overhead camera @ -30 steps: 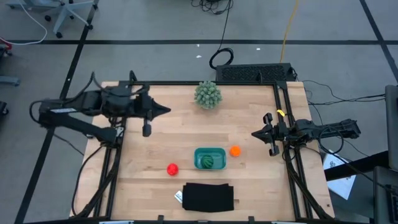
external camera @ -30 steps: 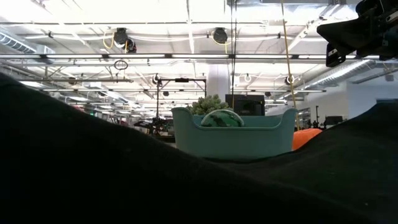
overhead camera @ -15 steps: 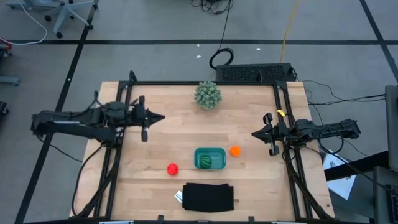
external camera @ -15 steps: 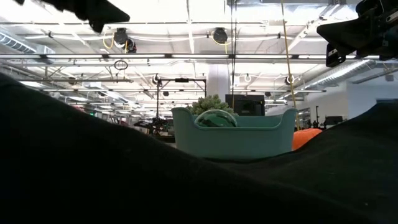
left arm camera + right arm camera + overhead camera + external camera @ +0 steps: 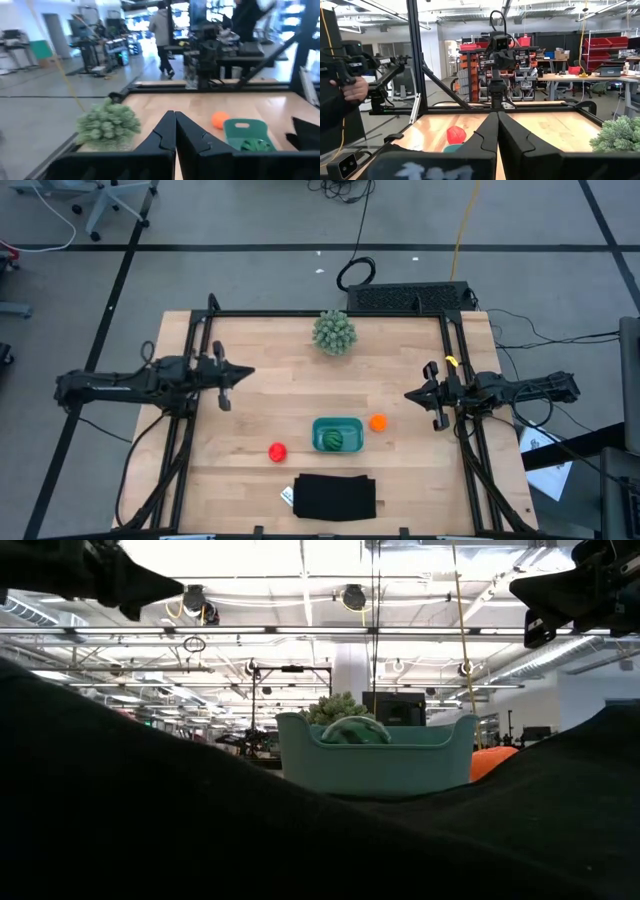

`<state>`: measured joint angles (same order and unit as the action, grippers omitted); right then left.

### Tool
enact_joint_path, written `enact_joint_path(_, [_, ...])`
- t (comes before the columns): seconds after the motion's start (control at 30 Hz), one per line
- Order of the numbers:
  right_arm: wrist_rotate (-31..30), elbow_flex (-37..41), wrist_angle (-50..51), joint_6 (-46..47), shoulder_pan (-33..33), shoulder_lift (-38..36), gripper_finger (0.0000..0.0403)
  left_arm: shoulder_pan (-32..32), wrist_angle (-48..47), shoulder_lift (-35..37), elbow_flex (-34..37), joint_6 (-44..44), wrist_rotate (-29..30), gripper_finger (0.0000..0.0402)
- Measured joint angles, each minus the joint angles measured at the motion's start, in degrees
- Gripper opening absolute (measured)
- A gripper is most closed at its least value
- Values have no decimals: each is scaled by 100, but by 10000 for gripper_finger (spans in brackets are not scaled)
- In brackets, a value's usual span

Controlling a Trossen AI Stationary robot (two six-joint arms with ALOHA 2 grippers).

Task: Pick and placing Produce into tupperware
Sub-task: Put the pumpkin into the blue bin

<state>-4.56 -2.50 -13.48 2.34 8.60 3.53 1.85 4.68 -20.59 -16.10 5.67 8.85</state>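
The teal tupperware stands on the wooden table near its front middle, with the dark green striped melon ball lying inside it. The orange ball rests on the table just right of the tupperware, and the red ball to its left. My left gripper hangs shut above the table's left side, pointing level toward the right, holding nothing. My right gripper is shut at the right side, pointing left, also with nothing in it. In the low view the melon ball shows above the tupperware's rim.
A spiky pale-green plant stands at the table's far middle. A flat black rectangle lies at the near edge and fills the low view's foreground. Black frame rails run along both table sides. A person's hand shows beyond the table.
My left gripper has drawn back toward the table's left edge and come down, tipping from a downward slant to level, staying shut. The melon ball has shifted a little inside the tupperware.
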Motion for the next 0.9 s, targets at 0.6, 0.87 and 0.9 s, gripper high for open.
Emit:
enact_joint_path(0.6, [-19,1,24,129,0,162,0,-123,-26,1031,972,59,1,0])
enact_joint_path(0.87, [-31,0,24,245,0,465,0,-125,99,1028,1268,-22,-122,0])
enact_joint_path(0.9, [-31,0,24,254,0,500,0,-125,126,1028,1305,-13,-122,0])
